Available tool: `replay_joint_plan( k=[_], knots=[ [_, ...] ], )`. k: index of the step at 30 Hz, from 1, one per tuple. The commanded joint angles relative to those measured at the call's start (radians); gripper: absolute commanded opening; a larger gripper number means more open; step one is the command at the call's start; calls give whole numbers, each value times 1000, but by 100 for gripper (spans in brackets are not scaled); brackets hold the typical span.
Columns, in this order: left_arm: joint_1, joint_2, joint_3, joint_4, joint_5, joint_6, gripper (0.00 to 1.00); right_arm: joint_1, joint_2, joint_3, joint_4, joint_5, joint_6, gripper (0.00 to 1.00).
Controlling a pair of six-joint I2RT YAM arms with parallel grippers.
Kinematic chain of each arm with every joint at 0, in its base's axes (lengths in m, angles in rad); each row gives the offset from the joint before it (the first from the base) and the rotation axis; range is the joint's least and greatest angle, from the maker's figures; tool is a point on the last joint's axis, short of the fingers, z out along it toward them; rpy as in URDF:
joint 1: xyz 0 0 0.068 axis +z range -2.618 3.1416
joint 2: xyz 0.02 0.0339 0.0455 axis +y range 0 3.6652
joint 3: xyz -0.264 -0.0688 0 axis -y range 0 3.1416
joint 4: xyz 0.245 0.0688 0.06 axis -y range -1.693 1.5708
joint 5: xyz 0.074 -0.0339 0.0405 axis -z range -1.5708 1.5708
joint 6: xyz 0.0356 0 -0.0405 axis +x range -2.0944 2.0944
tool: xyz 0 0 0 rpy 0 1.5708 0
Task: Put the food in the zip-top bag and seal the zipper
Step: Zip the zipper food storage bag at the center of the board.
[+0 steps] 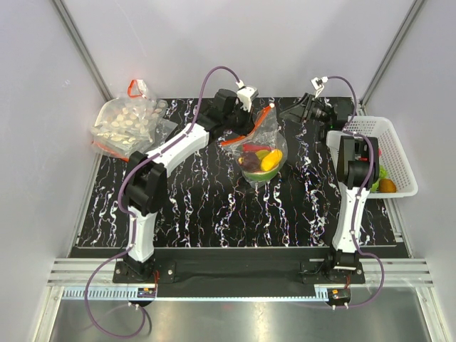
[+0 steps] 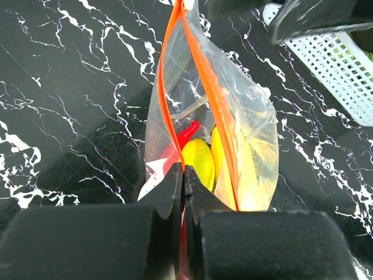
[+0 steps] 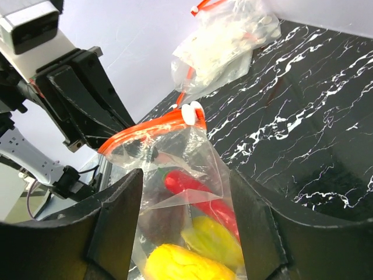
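Note:
The zip-top bag (image 1: pixel 261 146) stands at the middle back of the table, its red-orange zipper (image 1: pixel 249 127) on top. It holds food: a red chili (image 3: pixel 198 195), yellow pieces (image 3: pixel 180 265) and a dark piece. My left gripper (image 1: pixel 234 134) is shut on the zipper near its middle; its jaws pinch the strip (image 2: pixel 184 172) in the left wrist view. My right gripper (image 1: pixel 302 111) is open just right of the bag. In the right wrist view its fingers (image 3: pixel 119 216) straddle the bag (image 3: pixel 185 181) below the zipper (image 3: pixel 145 126) and its white slider (image 3: pixel 191 111).
A larger clear bag of whitish pieces (image 1: pixel 128 121) lies at the back left. A white basket (image 1: pixel 381 153) with more food stands at the right edge; it also shows in the left wrist view (image 2: pixel 344 76). Grey walls enclose the black marbled table (image 1: pixel 214 206).

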Motion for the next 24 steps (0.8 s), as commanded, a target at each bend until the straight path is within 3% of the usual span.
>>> replay_joint_plan(
  k=[1,11,12,18,20,24],
  knots=[
    [3,-71,41,30,10,13,0,21,15,59,217,-24,13,68],
    [0,-81,49,28,16,8,0,93,23,91,111,-42,-62,55],
    [-2,-81,47,28,18,8,0,98,20,91,93,-42,-68,47],
    [0,-95,35,25,11,16,0,96,14,85,74,-47,-79,25],
    [0,-109,29,22,8,21,0,95,11,85,60,-56,-73,10],
    [0,-146,-5,19,-12,31,1,92,-43,30,77,-44,-78,6]
  ],
)
